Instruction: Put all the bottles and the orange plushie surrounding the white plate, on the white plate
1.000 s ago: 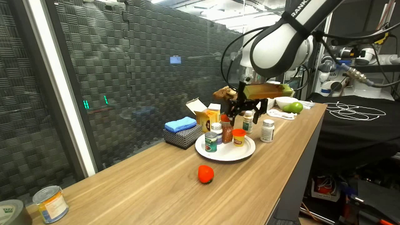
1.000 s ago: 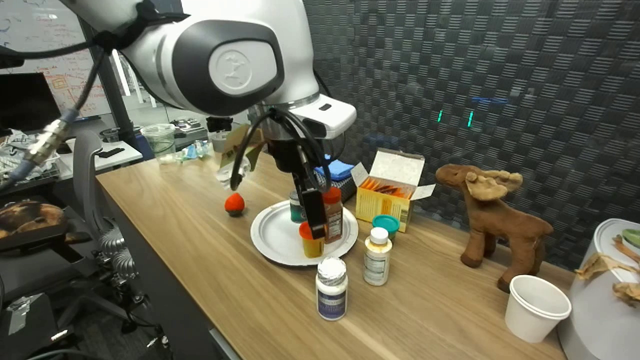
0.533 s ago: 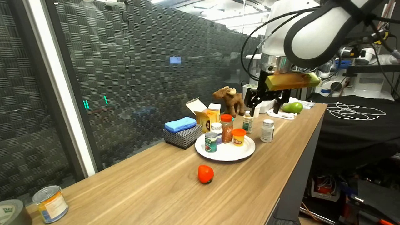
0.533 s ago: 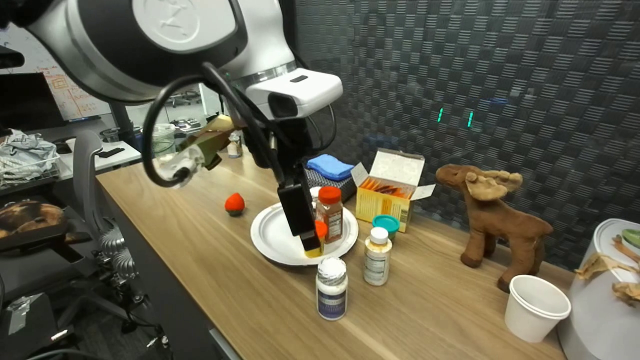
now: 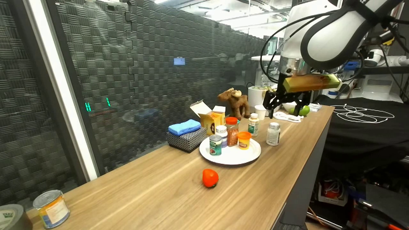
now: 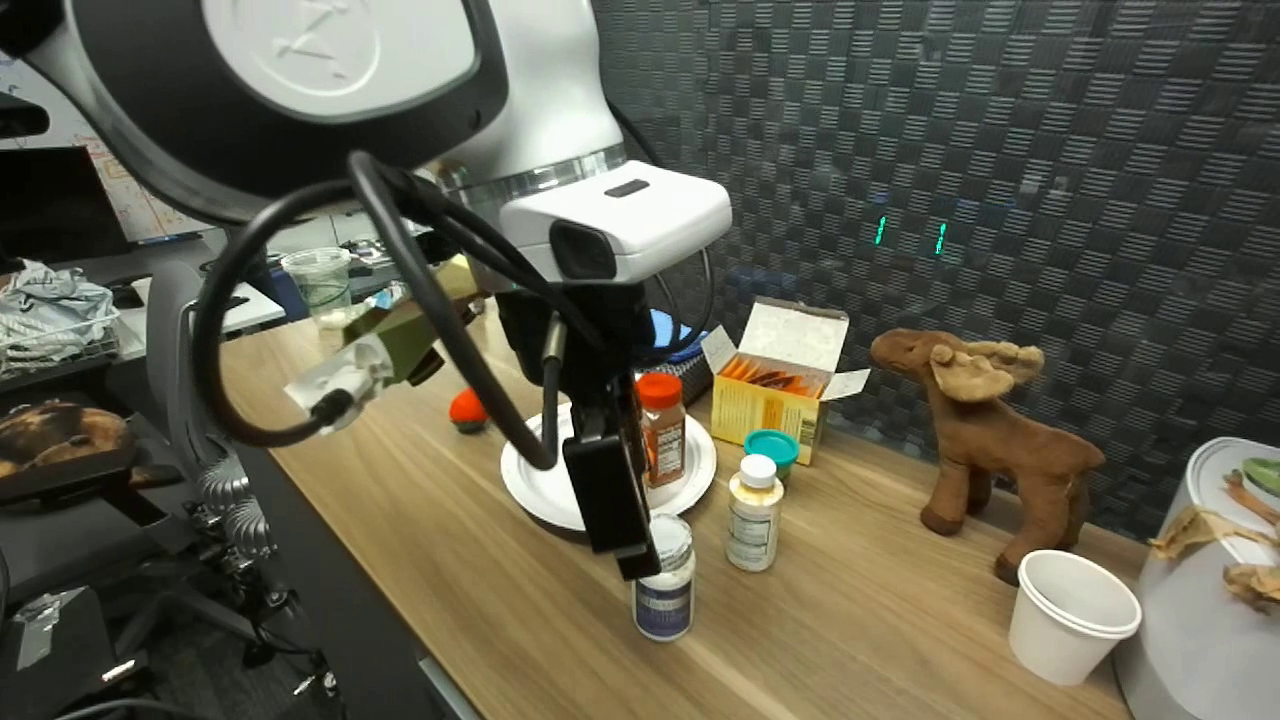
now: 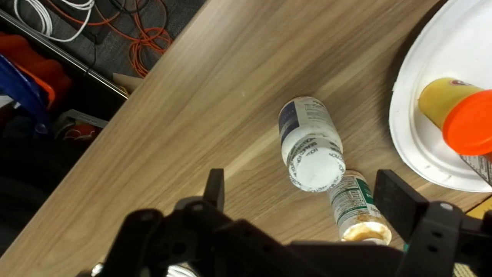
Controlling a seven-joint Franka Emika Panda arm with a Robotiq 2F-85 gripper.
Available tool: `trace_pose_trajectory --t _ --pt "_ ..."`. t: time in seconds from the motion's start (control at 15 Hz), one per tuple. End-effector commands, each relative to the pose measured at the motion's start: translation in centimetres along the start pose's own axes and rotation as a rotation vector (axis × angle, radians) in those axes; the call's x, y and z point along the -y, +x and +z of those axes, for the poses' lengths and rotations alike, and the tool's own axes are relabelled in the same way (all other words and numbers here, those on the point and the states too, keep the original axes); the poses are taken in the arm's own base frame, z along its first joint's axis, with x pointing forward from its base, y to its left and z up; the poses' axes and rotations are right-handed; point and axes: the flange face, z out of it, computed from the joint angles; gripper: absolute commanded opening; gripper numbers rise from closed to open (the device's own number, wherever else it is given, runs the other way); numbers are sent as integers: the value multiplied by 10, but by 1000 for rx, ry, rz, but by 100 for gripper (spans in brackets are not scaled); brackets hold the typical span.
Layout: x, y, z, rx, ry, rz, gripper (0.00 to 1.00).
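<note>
Two upright bottles stand off the plate, and we judge the step to be the reach for the short white bottle (image 7: 312,130), before any grasp. It is on the table (image 5: 159,191), apart from the rim, with the green-labelled bottle (image 7: 357,206) near it. The white plate (image 5: 232,158) already carries the red-capped amber bottle (image 5: 232,132) and a purple-labelled bottle (image 5: 222,137), beside a tin can (image 5: 215,147) and a yellow tub (image 5: 244,142), so we reckon the task about half done. In both exterior views a rounded red-orange lump (image 5: 210,178) lies off the plate; it may be the plushie, though we cannot be sure.

The pincer (image 5: 283,116) hangs above the table, its jaws wide apart with nothing held. In the wrist view one of the fingers (image 7: 398,204) shows right next to the green-labelled bottle.

The next move, as we see it, calls for bringing the gap over the short white bottle, lowering until a finger stands on each side, then closing and lifting. We should keep the fingers off its neighbour, which a careless descent could topple.
</note>
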Motion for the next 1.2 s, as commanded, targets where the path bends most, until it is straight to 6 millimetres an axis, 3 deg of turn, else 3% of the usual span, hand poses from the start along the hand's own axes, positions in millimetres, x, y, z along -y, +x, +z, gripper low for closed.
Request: trace_pose_trajectory --t 0.0,0.67,0.73,0.87,1.13 --pt "-1 13 3 21 16 6 100" --pt "16 36 37 80 40 -6 100" --pt "17 39 40 82 38 -5 75" --pt "19 41 43 84 25 -4 68" --pt "14 34 38 76 12 21 35"
